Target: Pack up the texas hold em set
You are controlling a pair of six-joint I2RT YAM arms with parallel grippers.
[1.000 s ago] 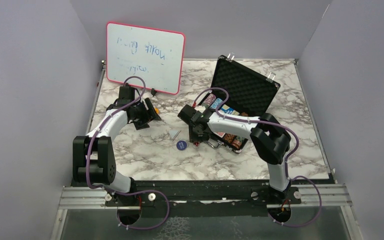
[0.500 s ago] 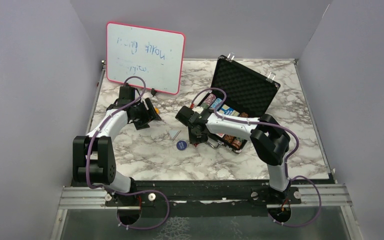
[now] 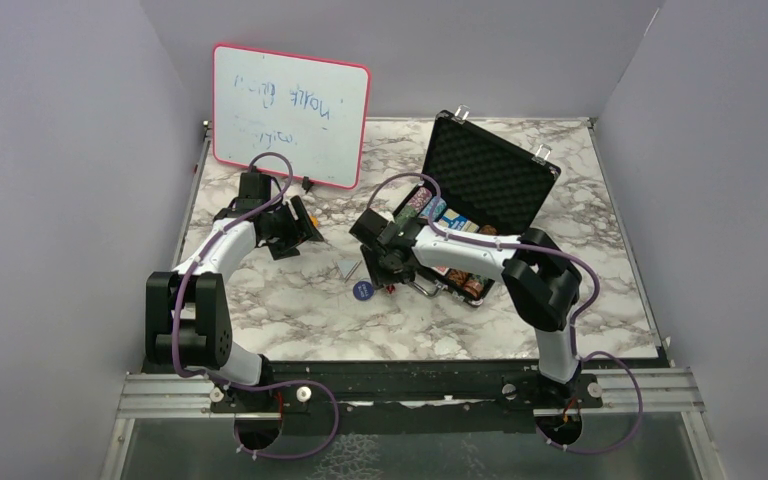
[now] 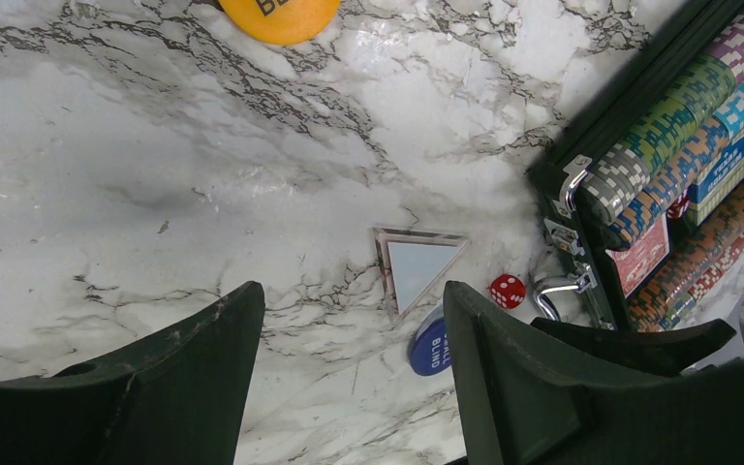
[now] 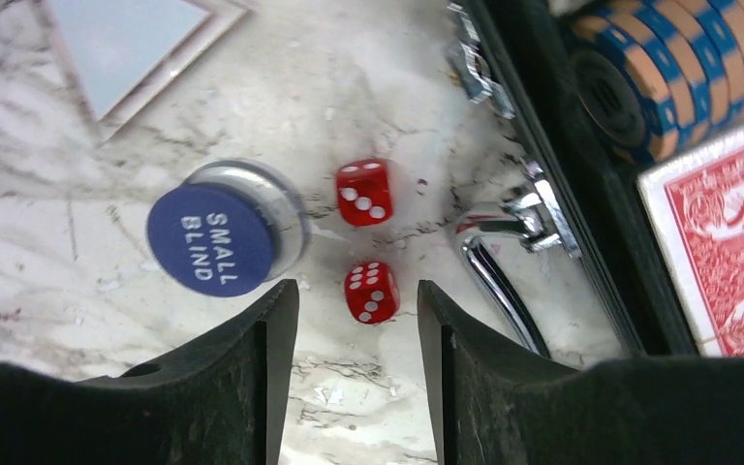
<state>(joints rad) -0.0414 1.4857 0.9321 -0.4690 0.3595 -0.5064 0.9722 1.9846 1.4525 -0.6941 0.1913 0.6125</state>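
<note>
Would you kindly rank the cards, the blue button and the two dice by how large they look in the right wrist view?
1. cards: largest, even though the frame edge crops them.
2. blue button.
3. upper die and lower die: they look alike, so I would not rank them.

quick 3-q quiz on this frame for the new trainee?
1. True or false: the black case is shut.
2. In the right wrist view, how many red dice lie on the table beside the handle? A one, B two, C four.
3. Fill in: the blue button reads "SMALL ___".
Key: 1 false; 2 B; 3 BLIND.
</note>
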